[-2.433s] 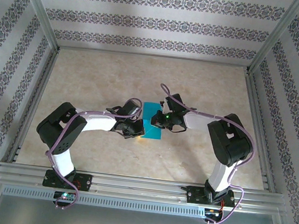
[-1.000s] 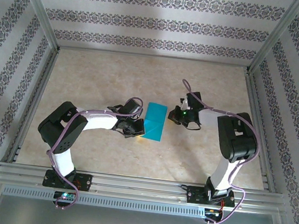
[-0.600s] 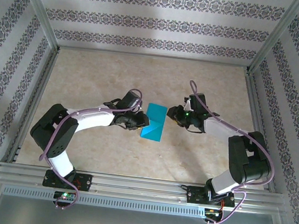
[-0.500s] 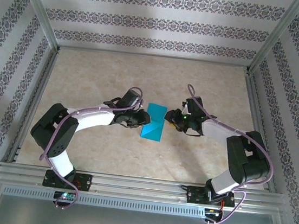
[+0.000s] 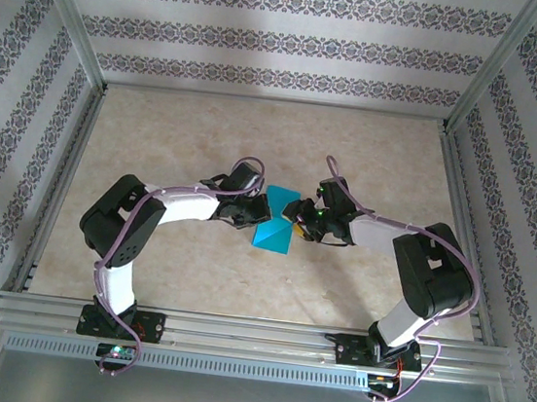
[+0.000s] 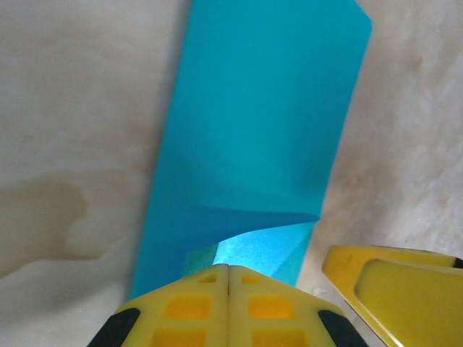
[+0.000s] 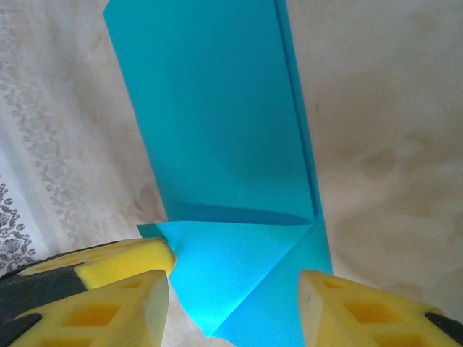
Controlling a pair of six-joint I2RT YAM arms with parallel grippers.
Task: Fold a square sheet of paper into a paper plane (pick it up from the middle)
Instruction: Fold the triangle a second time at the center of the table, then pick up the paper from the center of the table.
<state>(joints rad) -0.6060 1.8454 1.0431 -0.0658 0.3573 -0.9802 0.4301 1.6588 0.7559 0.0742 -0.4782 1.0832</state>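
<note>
A sheet of paper [image 5: 272, 233], teal and already doubled into a long rectangle, lay flat near the middle of a pale, marble-patterned table [image 5: 179, 131], between two robot arms. One corner at the end nearest the wrist cameras was turned over into a small triangular flap [image 7: 231, 260], which sat slightly raised and was not creased flat. The work in hand appeared to be the first corner fold that shapes the nose of the plane, so the task looked well short of halfway. The left gripper [image 6: 228, 278] was closed, its two yellow fingers pressed together about midway along the paper and touching one tip of the flap. It could not be told whether a layer was pinched between them or merely held down. The right gripper [image 7: 231, 282] was open, its jaws set wide on either side of the flap and low over it, gripping nothing. One of its fingers stood just beside the left gripper's. The next move seemed to call for the flap to be pressed flat along its slanted edge while the rest of the sheet was kept from sliding. Thin paper would likely shift or spring back if it were let go too soon. Seen from above, both arms reached in from the near edge with elbows bowed outward and forearms pointing towards each other. Their wrists were angled down and met over the paper.
</note>
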